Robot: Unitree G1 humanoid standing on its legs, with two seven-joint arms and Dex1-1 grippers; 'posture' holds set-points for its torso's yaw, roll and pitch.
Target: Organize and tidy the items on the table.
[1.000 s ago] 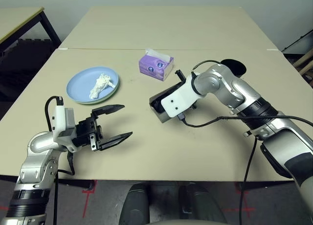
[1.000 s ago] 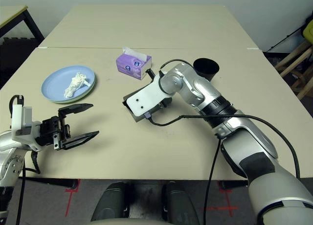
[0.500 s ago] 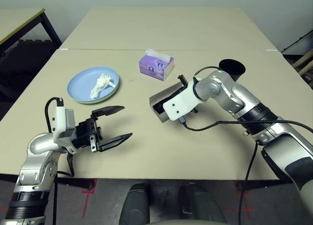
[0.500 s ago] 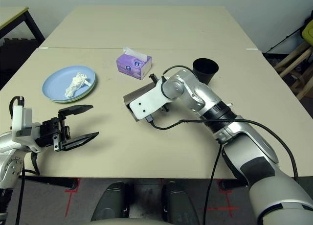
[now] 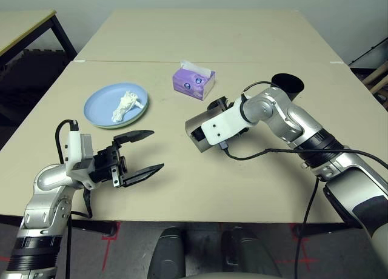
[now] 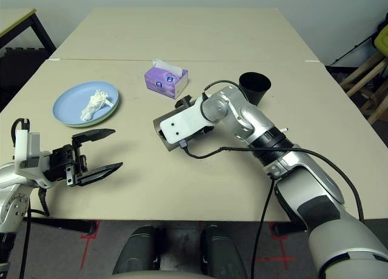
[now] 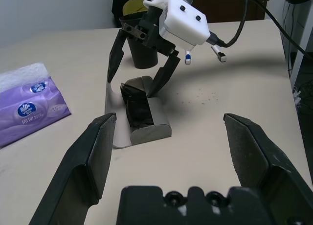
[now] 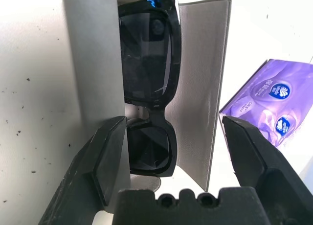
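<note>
My right gripper (image 7: 140, 68) hangs open just above the grey glasses case (image 5: 196, 132) at the table's middle, one finger on each side. The case (image 8: 95, 63) lies open with the black sunglasses (image 8: 149, 54) inside; nothing is held. Behind it stands the purple tissue box (image 5: 193, 82), and the black cup (image 5: 287, 85) is to the right. Two white markers (image 7: 188, 58) lie near the cup. The light blue plate (image 5: 100, 103) with the crumpled white tissue (image 5: 123, 106) sits at the left, a pale green rim under it. My left gripper (image 5: 148, 151) is open and empty, near the front left.
A seam (image 5: 121, 61) crosses the table (image 5: 182, 188) behind the items. A black cable (image 5: 267, 150) trails from my right wrist over the tabletop. A separate black-legged table (image 5: 24, 24) stands at the far left.
My right gripper has gone from shut to open over the case, and its wrist has turned a little. The left arm and the other items have stayed put.
</note>
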